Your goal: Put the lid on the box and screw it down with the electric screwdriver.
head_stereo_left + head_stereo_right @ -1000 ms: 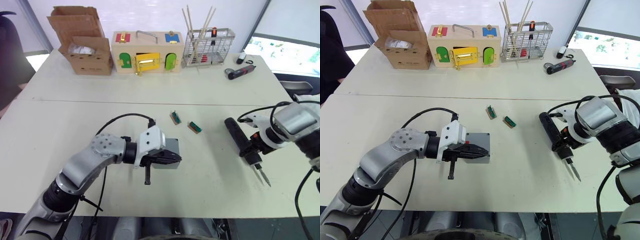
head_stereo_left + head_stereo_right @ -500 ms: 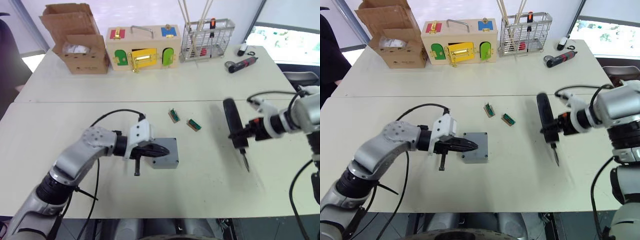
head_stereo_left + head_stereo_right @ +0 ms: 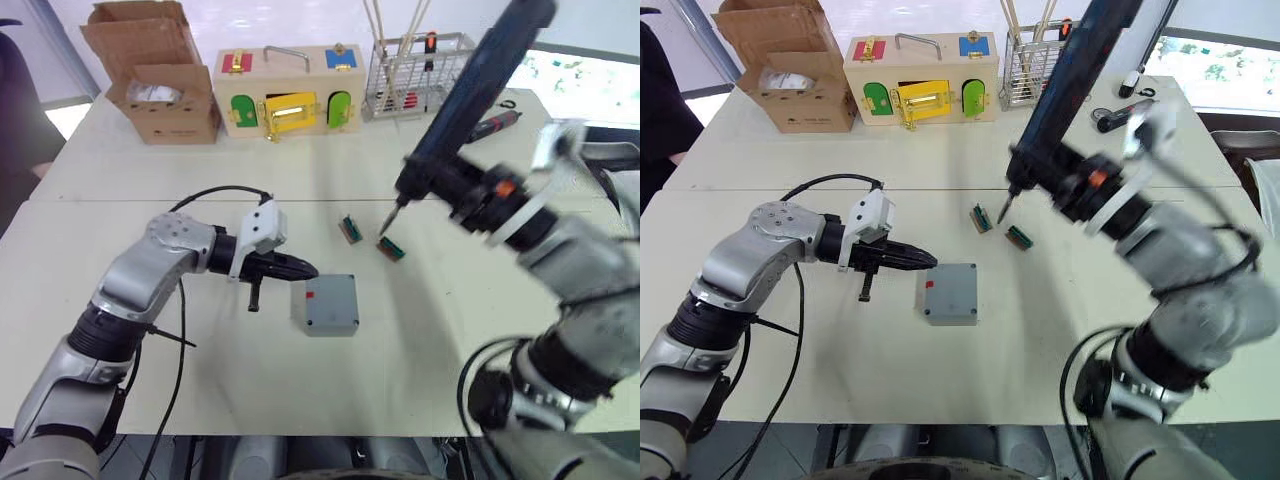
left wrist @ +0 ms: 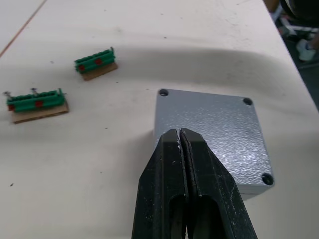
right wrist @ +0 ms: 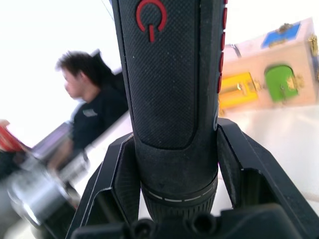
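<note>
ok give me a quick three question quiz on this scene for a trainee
1. True or false: the left tool is open.
2. What does the right tool hold? A) the lid B) the electric screwdriver C) a green connector
3. Fill in: the lid sits on the ____, all four corner holes unfilled.

Key: 1 false, its fingers are pressed together over the lid. 2 B, gripped by the body, bit pointing down above the two green connectors. 3 box.

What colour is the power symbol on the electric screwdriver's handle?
Red, on the black textured handle of the electric screwdriver; the right wrist view shows it best.
</note>
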